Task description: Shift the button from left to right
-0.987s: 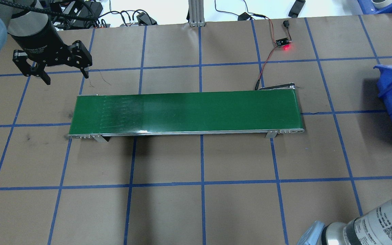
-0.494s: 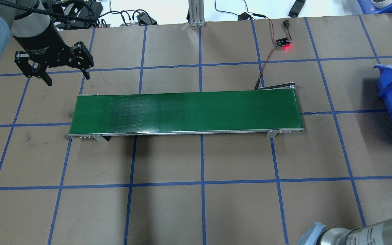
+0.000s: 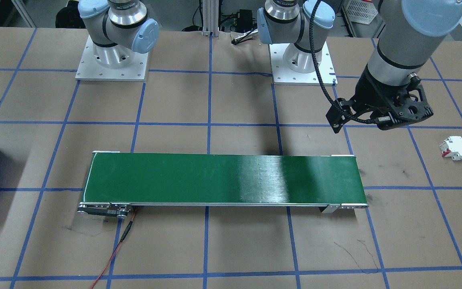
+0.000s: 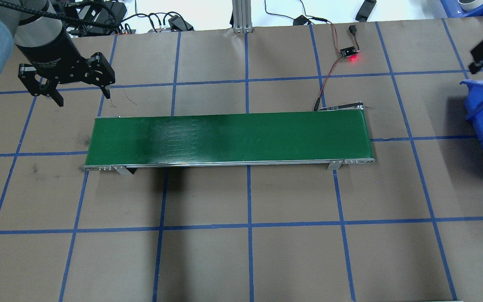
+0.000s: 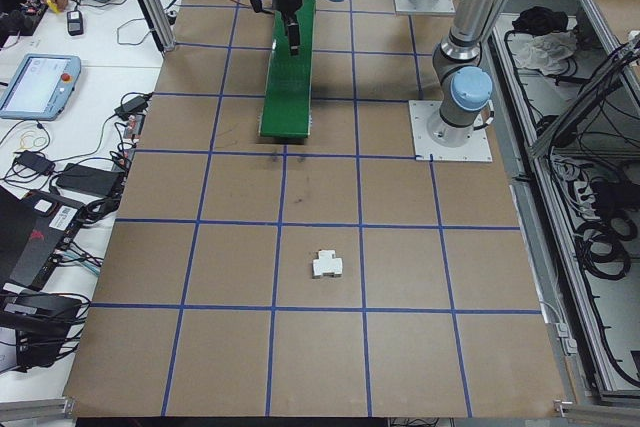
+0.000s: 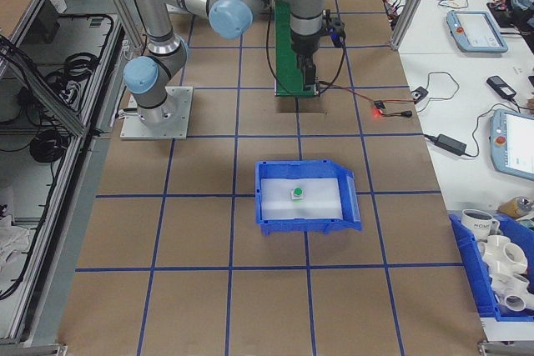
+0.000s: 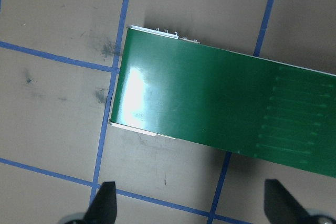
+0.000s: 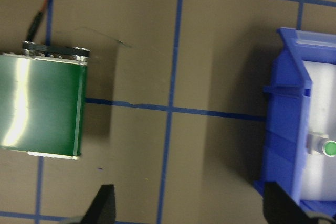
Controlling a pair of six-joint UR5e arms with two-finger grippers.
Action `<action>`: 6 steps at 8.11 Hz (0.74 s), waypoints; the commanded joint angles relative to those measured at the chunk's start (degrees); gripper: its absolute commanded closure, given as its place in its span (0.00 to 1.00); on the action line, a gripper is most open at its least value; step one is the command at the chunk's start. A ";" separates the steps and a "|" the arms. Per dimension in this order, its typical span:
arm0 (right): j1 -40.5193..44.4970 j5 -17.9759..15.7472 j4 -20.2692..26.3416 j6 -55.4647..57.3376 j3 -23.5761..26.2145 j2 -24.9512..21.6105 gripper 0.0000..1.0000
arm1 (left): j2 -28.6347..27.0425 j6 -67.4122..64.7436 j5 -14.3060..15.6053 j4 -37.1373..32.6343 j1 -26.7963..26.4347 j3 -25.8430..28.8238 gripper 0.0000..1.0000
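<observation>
As seen in front-facing view, left gripper [image 3: 391, 116] hangs above table short of conveyor belt [image 3: 223, 180] end; finger spread not readable here. Circuit breaker [image 3: 454, 148] lies well apart — not task item.

Overhead view: left gripper [image 4: 80, 94] fingers spread, empty. Belt bare.

Right side view: button [image 6: 296, 193] rests inside blue bin [image 6: 307, 222] — on right, so transfer judged complete.

Left wrist view: both fingertips [image 7: 105, 203] wide apart above belt end.

Right wrist view: right gripper [image 8: 189, 205] released, empty; button [image 8: 329, 148] in bin. No obstruction.
</observation>
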 commanded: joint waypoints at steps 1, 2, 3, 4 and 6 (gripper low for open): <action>19.76 2.32 -0.52 20.34 -0.15 -2.05 0.00 | -0.04 0.05 0.05 0.00 0.09 -0.02 0.00; 26.44 1.62 -2.87 26.14 -0.15 -1.44 0.00 | -0.04 0.05 0.05 0.00 0.09 -0.02 0.00; 30.69 1.53 -4.02 30.90 0.28 -0.91 0.00 | -0.04 0.13 0.05 0.00 0.09 0.07 0.00; 31.86 1.70 -4.12 31.03 0.55 -0.73 0.00 | -0.13 -0.04 -0.21 0.00 0.09 0.07 0.00; 31.79 1.35 -3.95 30.42 0.73 -0.73 0.00 | -0.22 -0.13 -1.96 0.00 -0.09 0.33 0.00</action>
